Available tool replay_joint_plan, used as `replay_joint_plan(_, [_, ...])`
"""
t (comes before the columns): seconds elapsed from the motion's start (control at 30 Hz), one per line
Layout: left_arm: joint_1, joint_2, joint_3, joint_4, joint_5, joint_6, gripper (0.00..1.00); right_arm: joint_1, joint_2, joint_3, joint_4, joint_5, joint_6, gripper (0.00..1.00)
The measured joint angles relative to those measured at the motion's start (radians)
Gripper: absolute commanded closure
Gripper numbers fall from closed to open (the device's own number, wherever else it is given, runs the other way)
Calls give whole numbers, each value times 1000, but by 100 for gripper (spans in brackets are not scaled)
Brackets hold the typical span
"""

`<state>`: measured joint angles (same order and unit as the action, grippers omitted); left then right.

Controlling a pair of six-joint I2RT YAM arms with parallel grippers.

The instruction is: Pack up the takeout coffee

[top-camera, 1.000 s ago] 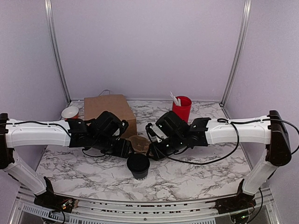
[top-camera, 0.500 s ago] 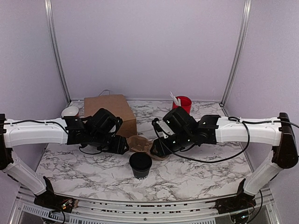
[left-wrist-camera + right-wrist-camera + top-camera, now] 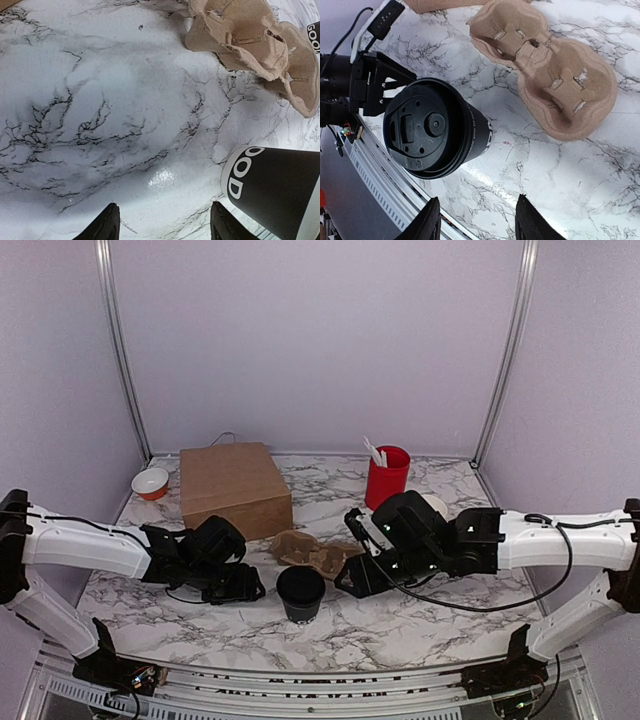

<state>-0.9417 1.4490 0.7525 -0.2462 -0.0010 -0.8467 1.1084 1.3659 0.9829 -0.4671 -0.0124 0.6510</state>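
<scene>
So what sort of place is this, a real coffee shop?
Probably not: it looks like a robot test booth staged as a takeout counter. Plain lilac walls enclose a marble-pattern table, with a lidded black coffee cup, a cardboard cup carrier and a brown paper bag.

the left gripper (image 3: 165, 226) hung over the marble table (image 3: 100, 100). its two dark fingertips poked in at the bottom edge, spread apart with only bare marble between them. the black cup (image 3: 280, 195) sat at the lower right, cut off by the edge, with white letters "ood" on its side. it was close by the fingertip on that side, and contact could not be told. a brown carrier (image 3: 250, 35) lay at the upper right, apart from the cup. a black sliver (image 3: 313, 35) with white letters showed at the right edge, too cropped to name.
</scene>
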Motion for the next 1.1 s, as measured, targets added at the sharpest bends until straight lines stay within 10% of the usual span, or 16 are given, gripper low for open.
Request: replay_joint_plan(1.1, [-216,128,-105,452,-111,-362,37,32,-96,-220,224,51,239,51])
